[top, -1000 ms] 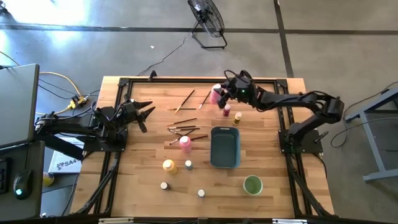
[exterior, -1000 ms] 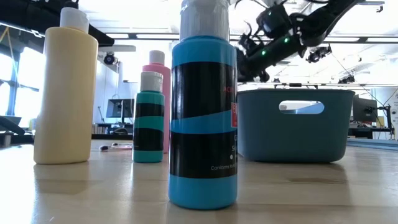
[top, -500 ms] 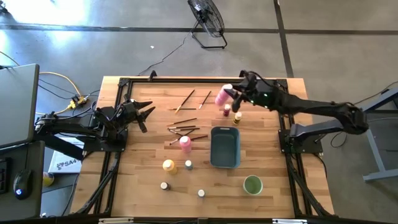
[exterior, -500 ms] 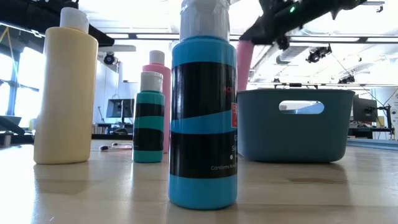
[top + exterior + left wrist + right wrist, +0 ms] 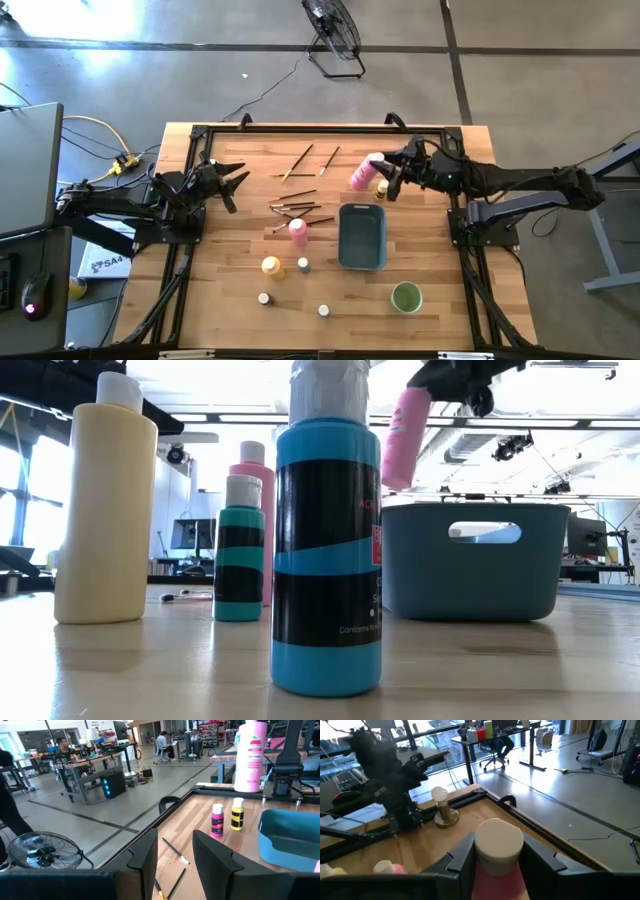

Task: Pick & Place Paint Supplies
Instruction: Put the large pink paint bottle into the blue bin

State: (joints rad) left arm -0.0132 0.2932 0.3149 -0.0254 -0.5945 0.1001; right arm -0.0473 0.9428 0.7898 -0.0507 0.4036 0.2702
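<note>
A pink squeeze bottle [image 5: 361,174] with a pale cap is pinched, tilted, by the right pincer [image 5: 384,177] above the counter [image 5: 230,300] near its far edge, apparently just beyond the blue-grey tray [image 5: 362,237].

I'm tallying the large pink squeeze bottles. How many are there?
2. One pink bottle hangs tilted in the right gripper, above the table; the other pink bottle stands left of the tray.

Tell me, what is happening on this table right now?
The right hand holds a pink squeeze bottle lifted off the table, just beyond the blue-grey tray. The left hand waits at the left edge, holding nothing. Brushes, another pink bottle, a yellow bottle and small jars remain on the wood.
</note>
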